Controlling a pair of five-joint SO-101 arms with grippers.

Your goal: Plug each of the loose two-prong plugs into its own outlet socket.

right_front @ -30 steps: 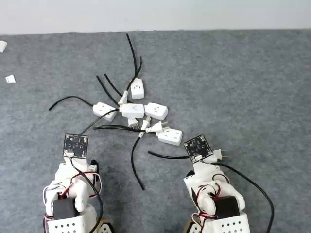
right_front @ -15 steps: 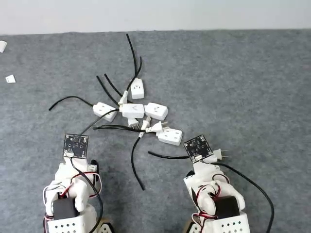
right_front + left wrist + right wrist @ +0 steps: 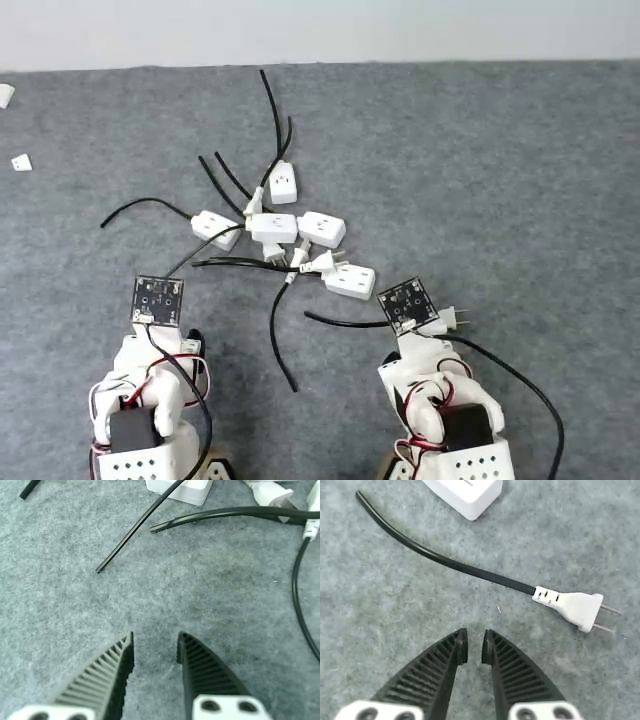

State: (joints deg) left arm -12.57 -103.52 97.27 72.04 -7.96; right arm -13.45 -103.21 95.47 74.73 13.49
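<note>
Several white outlet sockets (image 3: pixel 322 229) and two-prong plugs (image 3: pixel 318 262) with black cords lie tangled mid-table. One loose white plug (image 3: pixel 450 320) lies apart beside the right arm's wrist; in the right wrist view this plug (image 3: pixel 575 609) rests just ahead of my right gripper (image 3: pixel 474 642), prongs pointing away from its cord (image 3: pixel 445 560). That gripper's tips stand a thin slit apart, holding nothing. My left gripper (image 3: pixel 155 642) hovers open over bare carpet, short of a socket (image 3: pixel 182 487) and black cord ends (image 3: pixel 130 535).
Grey carpet (image 3: pixel 520 170) covers the table. Two small white pieces (image 3: pixel 21 162) lie at the far left edge. A socket corner (image 3: pixel 465 492) lies beyond the right gripper. A long black cable (image 3: pixel 520 385) runs from the right arm.
The left arm's wrist has shifted very slightly. The plugs, sockets and the right arm lie as before.
</note>
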